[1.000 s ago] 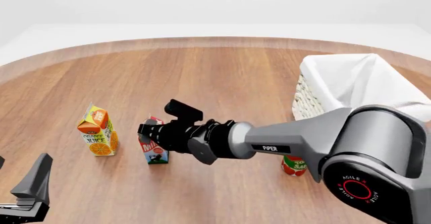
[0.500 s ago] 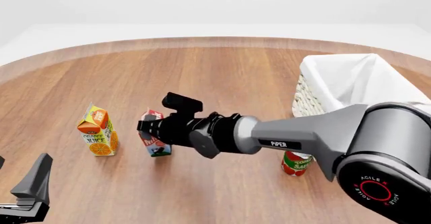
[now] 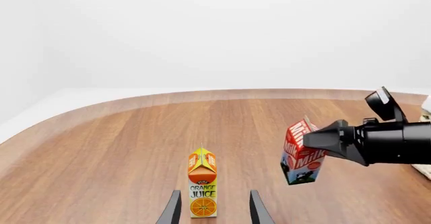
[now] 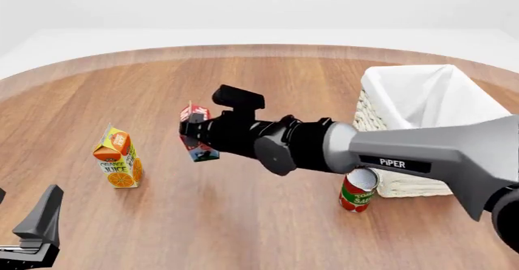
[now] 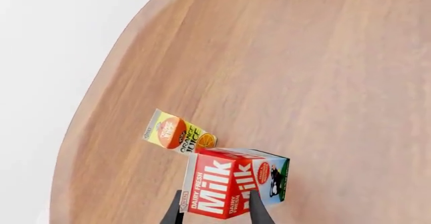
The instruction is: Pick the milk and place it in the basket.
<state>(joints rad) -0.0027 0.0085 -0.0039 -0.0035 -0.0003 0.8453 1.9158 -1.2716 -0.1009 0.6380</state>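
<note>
The milk [image 4: 199, 151], a small carton with a red top and a blue-and-white lower part, hangs tilted above the table. My right gripper [image 4: 193, 134] is shut on it. The right wrist view shows the carton [image 5: 232, 182] between the fingers [image 5: 173, 210]. The left wrist view shows it [image 3: 300, 156] lifted, with the right gripper [image 3: 318, 141] on its side. The white wicker basket [image 4: 369, 121] with a cloth liner stands at the right, apart from the milk. My left gripper [image 4: 28, 209] is open and empty at the near left.
An orange-and-yellow juice carton [image 4: 118, 158] stands upright left of the milk, in line with the left gripper's fingers [image 3: 172, 211]. A red and green can [image 4: 357, 191] stands just in front of the basket, under the right arm.
The right gripper has lifted the milk off the table and carried it up and a little to the right. The left arm has not moved.
</note>
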